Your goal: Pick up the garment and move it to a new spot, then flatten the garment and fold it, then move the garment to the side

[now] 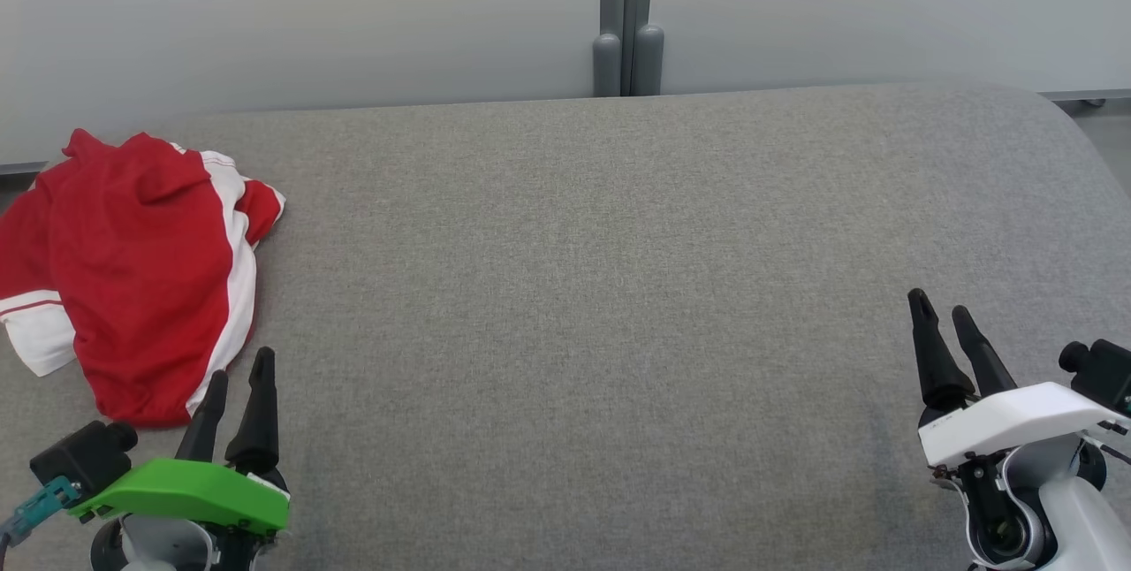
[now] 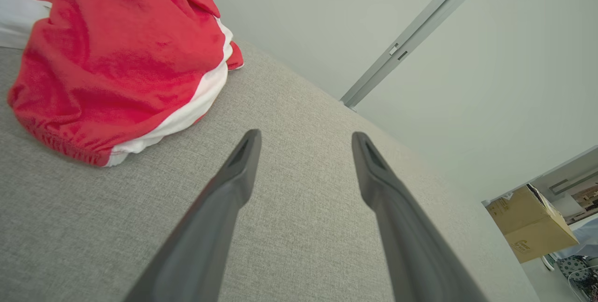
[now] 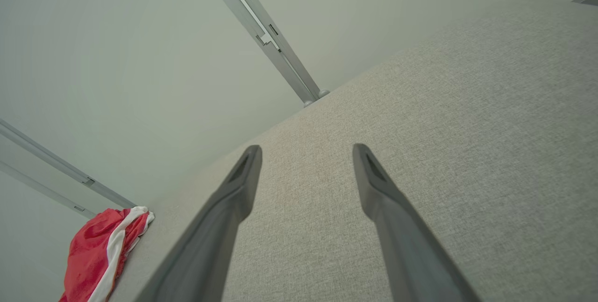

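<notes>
Grey woven fabric covers the table (image 1: 618,288) edge to edge, flat, with no wrinkles, and its far right corner is rounded. Behind it stand pale grey wall panels (image 1: 309,14), plain and matte, split by a vertical grey post (image 1: 627,14) with 2 rounded feet at the table's back edge. The right wrist view shows more grey rails (image 3: 60,171) running along the panels on the left side. The garment (image 1: 132,270) is red with white stripes and panels, crumpled in a heap at the far left of the table, reaching close to the back edge and running to the left edge of the head view, with a white cuff or hem sticking out on its left side. The left tool (image 1: 240,364), under a green wrist cover, sits just beside the garment's near hem with its 2 dark fingers spread and nothing between them. The left wrist view shows the left tool (image 2: 306,134) over bare fabric, with a gap between it and the garment (image 2: 121,59). The right tool (image 1: 939,304), on a white wrist housing, is at the right side of the table, well apart from the garment, fingers parted and empty. In the right wrist view, the right tool (image 3: 306,147) points across bare grey cloth, with the garment (image 3: 100,255) small and far off at lower left. A cardboard box (image 2: 530,225) sits past the table's far end with some clutter, too small to tell.
</notes>
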`<state>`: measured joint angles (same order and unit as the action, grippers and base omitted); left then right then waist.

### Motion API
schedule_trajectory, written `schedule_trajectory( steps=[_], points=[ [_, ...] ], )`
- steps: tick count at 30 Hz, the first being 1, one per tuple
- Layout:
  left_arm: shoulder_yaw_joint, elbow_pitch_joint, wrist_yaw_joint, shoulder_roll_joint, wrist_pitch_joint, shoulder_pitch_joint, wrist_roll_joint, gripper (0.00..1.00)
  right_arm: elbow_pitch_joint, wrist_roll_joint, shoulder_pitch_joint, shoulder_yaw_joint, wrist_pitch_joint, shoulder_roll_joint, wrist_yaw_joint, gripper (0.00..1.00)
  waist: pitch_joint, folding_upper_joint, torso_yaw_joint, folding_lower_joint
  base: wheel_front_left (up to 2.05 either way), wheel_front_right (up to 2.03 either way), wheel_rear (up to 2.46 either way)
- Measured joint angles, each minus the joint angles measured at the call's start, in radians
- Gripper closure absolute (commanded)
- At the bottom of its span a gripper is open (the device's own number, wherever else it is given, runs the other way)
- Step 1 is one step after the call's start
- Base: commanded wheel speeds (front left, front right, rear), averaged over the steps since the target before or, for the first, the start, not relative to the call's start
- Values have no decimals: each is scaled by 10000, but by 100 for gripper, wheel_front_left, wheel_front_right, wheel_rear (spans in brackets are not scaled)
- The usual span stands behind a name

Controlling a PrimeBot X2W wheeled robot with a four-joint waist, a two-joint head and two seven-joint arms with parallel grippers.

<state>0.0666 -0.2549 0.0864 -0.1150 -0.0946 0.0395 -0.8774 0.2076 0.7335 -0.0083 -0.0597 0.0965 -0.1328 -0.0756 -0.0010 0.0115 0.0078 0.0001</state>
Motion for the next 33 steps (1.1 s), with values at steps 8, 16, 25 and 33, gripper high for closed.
schedule_trajectory(
  steps=[8,16,25,33],
  points=[
    [157,98,-86,-15,-249,1,1306,0,-6,-1083,-4,-205,261,-77,161,0,-4,0,-9,0,0,0,0],
    [263,238,-163,-44,-564,0,2685,0,-2,-2291,-6,-395,539,-245,247,0,8,0,-25,0,0,0,0],
    [291,360,-178,-44,-863,-3,3893,0,-4,-3423,-7,-520,830,-305,334,0,13,0,-19,0,0,0,0],
    [221,142,-178,42,-1108,-48,4654,0,-4,-4383,-6,-541,1095,-337,337,0,12,0,-27,0,0,0,0]
  ],
)
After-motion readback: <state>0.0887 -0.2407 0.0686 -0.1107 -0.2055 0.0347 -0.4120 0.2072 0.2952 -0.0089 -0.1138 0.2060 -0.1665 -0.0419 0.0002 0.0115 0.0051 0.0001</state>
